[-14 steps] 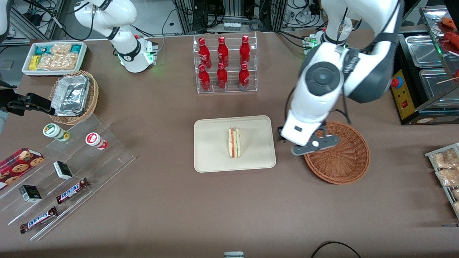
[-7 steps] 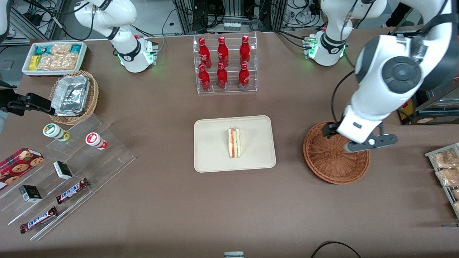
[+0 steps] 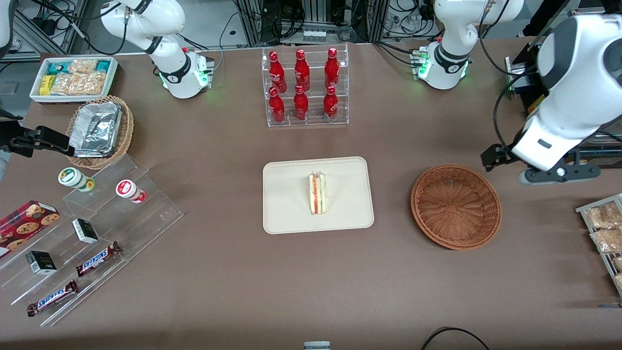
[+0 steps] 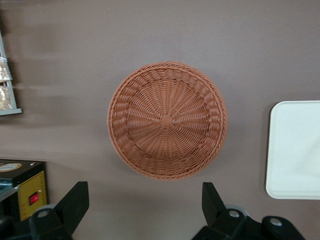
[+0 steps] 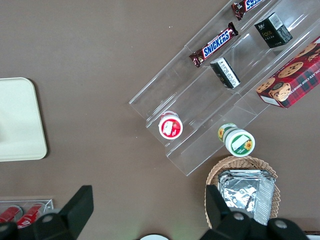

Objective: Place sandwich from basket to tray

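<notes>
Sandwich sits on the cream tray near the middle of the table, standing on its bread side with the red-orange filling stripe facing up, roughly at the tray's centre and clear of the rim. Toward the working arm's end of the table, well apart from the tray, the round reddish-brown woven basket rests on the brown tabletop with nothing inside it; the left wrist view shows its plain woven floor and a corner of the tray beside it. Left arm's gripper hangs in the air above the table, just past the basket's rim toward the working arm's end and a little farther from the front camera than the basket's centre. In the left wrist view its two dark fingers stand wide apart with only bare tabletop between them, and they grasp nothing. Farther from the front camera than the tray, a clear rack of red bottles stands upright. At the parked arm's end lie a lighter wicker basket with foil trays and a clear stepped stand carrying snack bars and small boxes.
</notes>
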Available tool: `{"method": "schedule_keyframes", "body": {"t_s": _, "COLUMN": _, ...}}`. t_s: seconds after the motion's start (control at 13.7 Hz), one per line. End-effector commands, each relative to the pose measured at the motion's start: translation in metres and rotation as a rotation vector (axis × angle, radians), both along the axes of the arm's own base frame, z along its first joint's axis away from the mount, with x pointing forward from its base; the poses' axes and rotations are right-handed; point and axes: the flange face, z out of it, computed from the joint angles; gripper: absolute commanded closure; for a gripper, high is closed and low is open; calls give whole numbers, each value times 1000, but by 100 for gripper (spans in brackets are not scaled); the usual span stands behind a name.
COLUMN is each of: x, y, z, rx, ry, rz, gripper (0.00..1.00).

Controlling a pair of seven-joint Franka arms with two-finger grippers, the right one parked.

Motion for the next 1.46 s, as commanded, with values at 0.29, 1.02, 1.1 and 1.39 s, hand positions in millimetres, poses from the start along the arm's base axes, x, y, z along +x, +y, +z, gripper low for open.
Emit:
{"method": "schedule_keyframes", "body": {"t_s": 0.29, "x": -35, "y": 8, "z": 33, "rx": -21, "ry": -6, "rz": -52, "gripper": 0}}
{"method": "schedule_keyframes", "body": {"t_s": 1.02, "x": 3, "y": 37, "z": 50, "rx": -78, "ry": -30, "rz": 3, "gripper": 0}}
{"method": "schedule_keyframes", "body": {"t_s": 1.1, "x": 3, "y": 40, "z": 50, "rx": -77, "ry": -29, "rz": -22, "gripper": 0}}
{"method": "schedule_keyframes", "body": {"t_s": 1.39, "x": -1, "y": 42, "z": 65, "rx": -71, "ry": -27, "rz": -45, "gripper": 0}}
